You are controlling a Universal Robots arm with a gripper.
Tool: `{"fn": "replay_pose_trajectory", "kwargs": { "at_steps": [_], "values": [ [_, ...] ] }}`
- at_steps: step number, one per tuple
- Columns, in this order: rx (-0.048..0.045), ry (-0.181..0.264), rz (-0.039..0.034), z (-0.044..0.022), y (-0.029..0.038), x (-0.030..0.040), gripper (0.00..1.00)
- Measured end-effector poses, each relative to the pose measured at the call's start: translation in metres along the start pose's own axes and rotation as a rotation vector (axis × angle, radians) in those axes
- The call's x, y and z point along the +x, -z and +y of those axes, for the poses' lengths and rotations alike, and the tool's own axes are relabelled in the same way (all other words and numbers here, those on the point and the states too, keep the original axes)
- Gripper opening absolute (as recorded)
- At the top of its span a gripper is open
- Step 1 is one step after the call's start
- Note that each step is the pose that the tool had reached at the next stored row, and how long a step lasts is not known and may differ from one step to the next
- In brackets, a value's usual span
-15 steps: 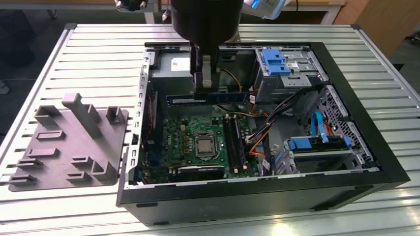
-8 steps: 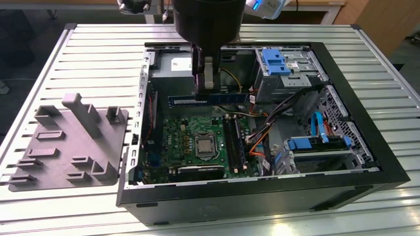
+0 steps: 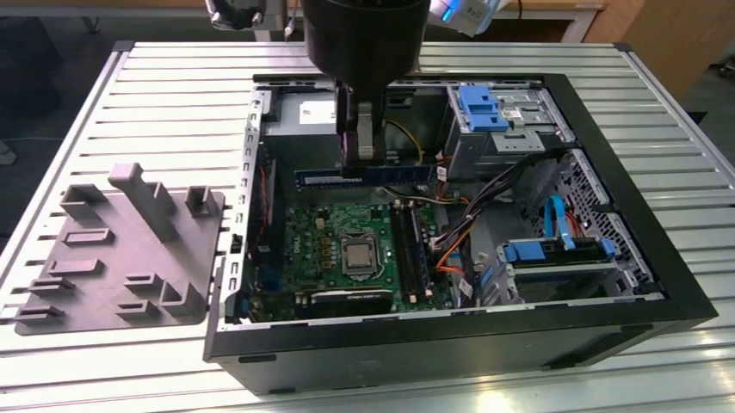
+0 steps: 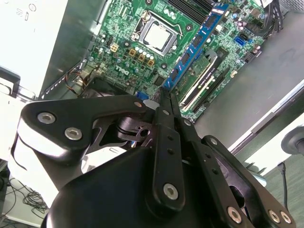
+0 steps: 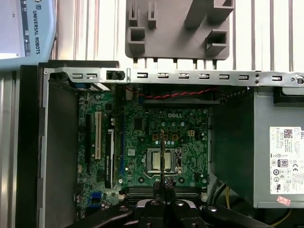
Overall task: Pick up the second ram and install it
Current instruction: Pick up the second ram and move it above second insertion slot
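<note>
The second ram (image 3: 391,176) is a long blue stick with dark chips, held level above the open computer case. My gripper (image 3: 361,162) is shut on its middle from above. In the second wrist view the ram (image 4: 197,42) runs out from my gripper (image 4: 166,97) over the green motherboard (image 4: 123,57). In the first wrist view the ram (image 5: 162,152) shows edge-on beyond my gripper (image 5: 164,186), crossing the silver processor (image 5: 154,161). The black memory slots (image 3: 409,249) lie beside the processor (image 3: 360,255), below the ram. One slot holds a green module (image 4: 197,73).
A grey plastic fixture (image 3: 126,249) stands on the slatted table at the exterior view's left of the case. The black case walls (image 3: 460,344) surround the board. Blue drive brackets (image 3: 483,107), orange and black cables (image 3: 460,228) and the power supply (image 5: 280,161) crowd the case.
</note>
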State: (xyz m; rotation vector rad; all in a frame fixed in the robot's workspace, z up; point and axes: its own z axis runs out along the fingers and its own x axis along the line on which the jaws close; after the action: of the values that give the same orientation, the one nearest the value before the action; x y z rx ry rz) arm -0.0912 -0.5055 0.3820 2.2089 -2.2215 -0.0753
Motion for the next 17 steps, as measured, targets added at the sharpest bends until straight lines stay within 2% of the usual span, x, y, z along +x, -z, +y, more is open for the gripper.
{"fn": "replay_pose_trajectory", "kwargs": {
  "at_steps": [17],
  "values": [
    [0.0,0.0,0.0001,-0.0003,-0.0074,0.0002,0.11]
  ]
}}
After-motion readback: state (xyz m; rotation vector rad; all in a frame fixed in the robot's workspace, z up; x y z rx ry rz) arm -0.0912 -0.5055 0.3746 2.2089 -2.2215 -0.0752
